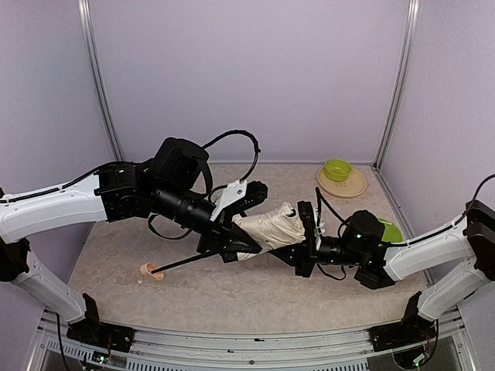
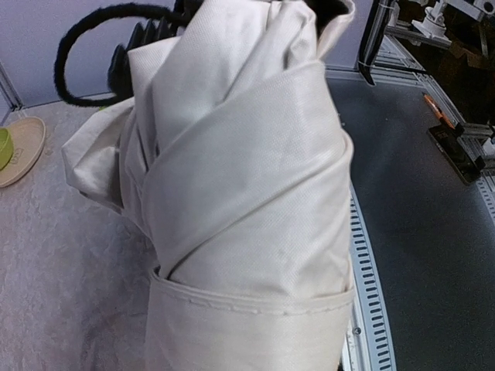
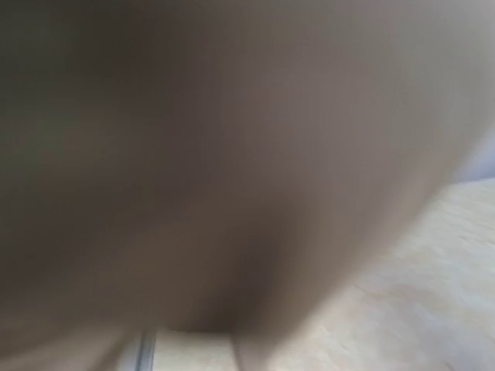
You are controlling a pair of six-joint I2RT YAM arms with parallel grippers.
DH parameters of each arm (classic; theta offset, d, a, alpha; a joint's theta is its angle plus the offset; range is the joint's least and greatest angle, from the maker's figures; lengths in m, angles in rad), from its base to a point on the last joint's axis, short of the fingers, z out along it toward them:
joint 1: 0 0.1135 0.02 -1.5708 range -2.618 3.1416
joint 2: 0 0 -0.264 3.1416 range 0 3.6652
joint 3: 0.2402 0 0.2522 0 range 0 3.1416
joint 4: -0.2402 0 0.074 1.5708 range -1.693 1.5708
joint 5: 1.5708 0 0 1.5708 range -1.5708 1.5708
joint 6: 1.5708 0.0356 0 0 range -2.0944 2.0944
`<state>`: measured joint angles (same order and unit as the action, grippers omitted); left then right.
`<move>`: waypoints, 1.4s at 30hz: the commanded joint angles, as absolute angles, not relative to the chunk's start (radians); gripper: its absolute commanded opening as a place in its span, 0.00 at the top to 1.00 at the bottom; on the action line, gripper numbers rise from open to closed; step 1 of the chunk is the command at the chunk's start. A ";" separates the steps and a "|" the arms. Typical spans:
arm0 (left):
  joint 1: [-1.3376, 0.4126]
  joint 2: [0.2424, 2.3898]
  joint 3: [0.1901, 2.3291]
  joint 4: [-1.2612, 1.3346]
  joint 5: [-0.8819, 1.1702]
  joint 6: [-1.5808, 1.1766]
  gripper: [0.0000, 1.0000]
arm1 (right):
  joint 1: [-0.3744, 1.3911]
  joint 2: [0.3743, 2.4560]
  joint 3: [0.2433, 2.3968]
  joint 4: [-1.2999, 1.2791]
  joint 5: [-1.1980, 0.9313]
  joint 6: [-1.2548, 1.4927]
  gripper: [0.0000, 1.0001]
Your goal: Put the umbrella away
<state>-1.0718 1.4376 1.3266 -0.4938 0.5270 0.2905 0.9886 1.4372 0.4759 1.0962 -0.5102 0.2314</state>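
Umbrella (image 1: 271, 228) is held slantwise above mid-table, folded. Its beige handle (image 1: 147, 269) hangs in the air at far left, and the thin black shaft (image 1: 186, 261) rises rightward. Left gripper (image 1: 226, 236): jaws pinching the cream canopy's lower end. Fabric fills the left wrist view. Right gripper (image 1: 307, 228) at the canopy's right end: jaws pressed together, and whether they catch cloth cannot be told. Green bowl (image 1: 337, 168) on plate (image 1: 352, 185), back right.

A blurred grey-brown mass (image 3: 193, 154) fills nearly all of your right wrist view, too close to make out. At four o'clock you see pale, textured desk (image 3: 418, 301), and at three o'clock a sliver of lilac wall (image 3: 483, 154).
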 commanded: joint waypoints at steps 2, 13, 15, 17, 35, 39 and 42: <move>-0.991 1.398 1.222 -0.348 0.472 0.176 1.00 | 0.994 1.290 0.398 0.918 -0.362 0.226 1.00; -0.894 1.728 0.999 0.026 0.345 -0.170 0.80 | 0.994 1.550 0.287 0.970 -0.343 0.562 1.00; -0.896 1.789 0.996 0.080 0.340 -0.197 0.74 | 0.994 1.626 0.299 0.980 -0.352 0.604 1.00; -0.896 1.836 0.988 0.132 0.356 -0.210 0.64 | 0.994 1.706 0.316 0.996 -0.378 0.639 1.00; -1.138 1.881 1.008 -0.193 0.012 0.251 0.01 | 0.984 1.791 0.296 1.046 -0.348 0.758 1.00; -1.152 1.813 0.997 -0.164 0.027 0.330 0.01 | 0.985 1.768 0.303 1.008 -0.348 0.741 1.00; -1.150 1.789 1.012 -0.171 0.065 0.336 0.01 | 0.985 1.759 0.309 0.989 -0.345 0.734 1.00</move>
<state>-1.1431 1.8305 1.0214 -0.0868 0.0597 0.2577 0.9840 1.7897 0.2962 1.0122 -0.3546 0.7448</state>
